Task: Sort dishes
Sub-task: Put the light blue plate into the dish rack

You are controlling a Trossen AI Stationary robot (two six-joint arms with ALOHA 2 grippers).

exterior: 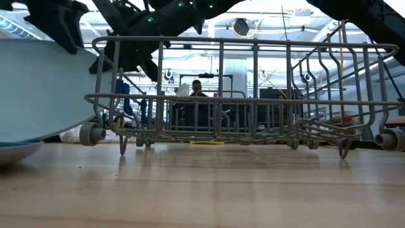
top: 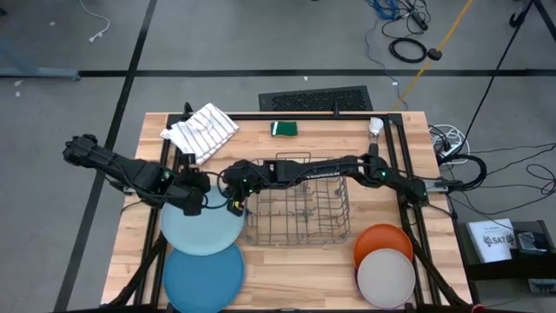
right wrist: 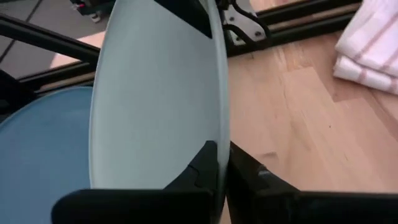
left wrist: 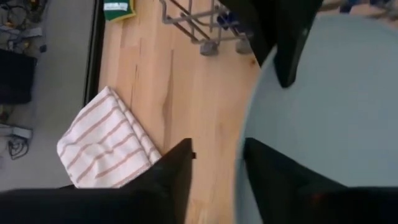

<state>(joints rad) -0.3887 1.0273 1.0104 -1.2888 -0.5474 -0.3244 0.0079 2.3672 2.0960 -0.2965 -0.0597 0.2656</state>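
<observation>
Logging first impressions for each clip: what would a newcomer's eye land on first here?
Both arms meet at the light blue plate, left of the wire dish rack at mid-table. The right gripper is shut on the plate's rim, while the left gripper has its fingers open astride the same edge close by. A darker blue plate lies just below it at the front edge, and an orange plate and an off-white plate sit front right.

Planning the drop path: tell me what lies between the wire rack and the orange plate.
Nothing: in the high view, only bare wooden tabletop separates the wire rack from the orange plate, which sits beside the rack's corner.
</observation>
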